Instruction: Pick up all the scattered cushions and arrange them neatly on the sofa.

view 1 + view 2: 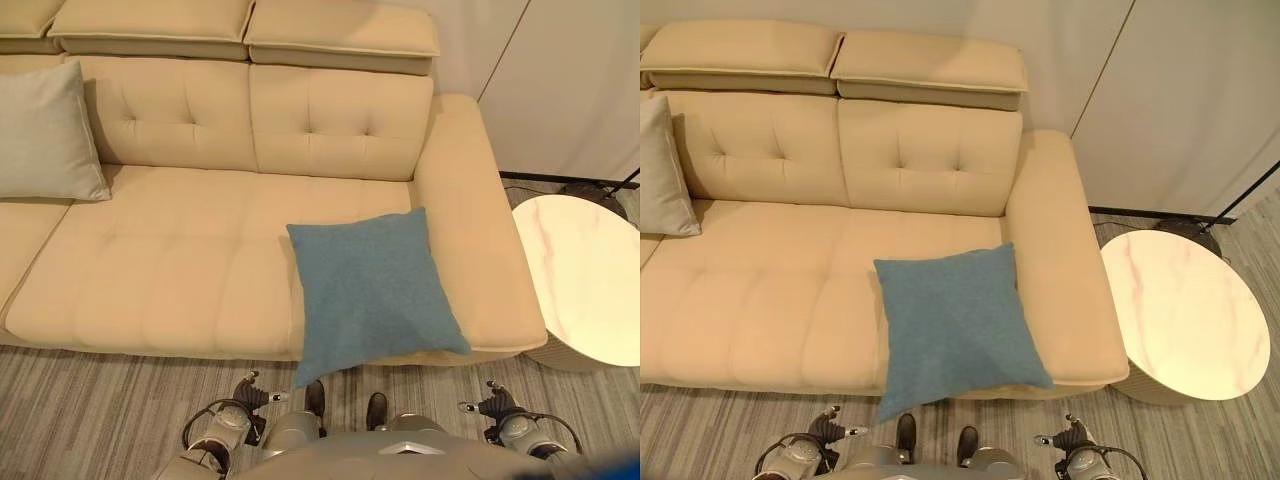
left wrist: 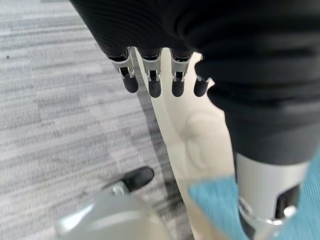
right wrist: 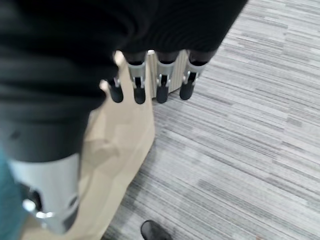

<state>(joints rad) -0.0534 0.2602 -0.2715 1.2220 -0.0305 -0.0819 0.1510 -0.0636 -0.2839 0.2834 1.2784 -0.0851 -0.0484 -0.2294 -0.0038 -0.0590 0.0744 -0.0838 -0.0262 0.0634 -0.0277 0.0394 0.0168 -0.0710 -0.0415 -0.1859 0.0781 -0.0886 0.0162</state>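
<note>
A blue cushion (image 1: 372,288) lies flat on the right end of the beige sofa (image 1: 170,270), beside the armrest, with its near corner hanging over the seat's front edge. A pale grey cushion (image 1: 42,135) leans upright against the backrest at the far left. My left hand (image 2: 154,82) hangs low in front of the sofa's base with relaxed fingers and holds nothing; the blue cushion (image 2: 215,200) shows past its thumb. My right hand (image 3: 139,86) hangs likewise by the sofa's front right corner (image 3: 120,145), open and empty, above the striped carpet.
A round marble-topped side table (image 1: 585,275) stands close to the sofa's right armrest (image 1: 480,220). Grey striped carpet (image 1: 90,410) runs along the sofa front. White panels (image 1: 1180,90) close off the back right, with a dark lamp base (image 1: 1185,228) at their foot.
</note>
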